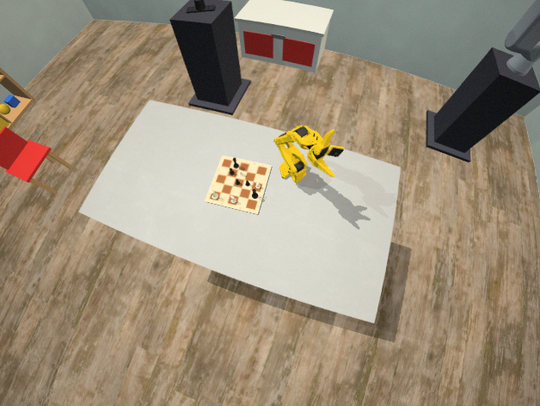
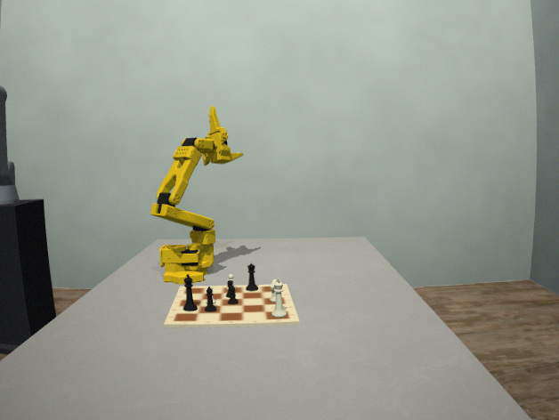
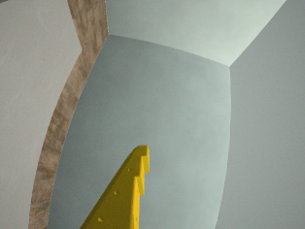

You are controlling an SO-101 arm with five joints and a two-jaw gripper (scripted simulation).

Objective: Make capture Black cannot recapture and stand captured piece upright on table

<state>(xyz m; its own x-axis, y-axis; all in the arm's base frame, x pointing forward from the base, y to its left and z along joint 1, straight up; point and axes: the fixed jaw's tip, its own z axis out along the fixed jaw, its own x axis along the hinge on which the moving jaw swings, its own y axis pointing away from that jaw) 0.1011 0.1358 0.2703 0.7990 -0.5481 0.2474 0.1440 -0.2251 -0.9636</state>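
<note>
While the gripper [image 2: 224, 135] is held wide and empty high off to the side of the board [image 2: 288, 318], the doomed black piece should be approached from directly overhead.

We're looking at a small chessboard [image 2: 288, 319] of cream and reddish-brown squares lying flat on the desk [image 2: 361, 361]. Black pieces are standing upright on it: a tall one [image 2: 190, 294] at the near left, a shorter one [image 2: 210, 300] beside it, another [image 2: 231, 293] toward the middle, and one [image 2: 251, 278] at the far edge. White pieces [image 2: 279, 300] are standing upright on the right side. We're seeing none of them tipping.
</note>
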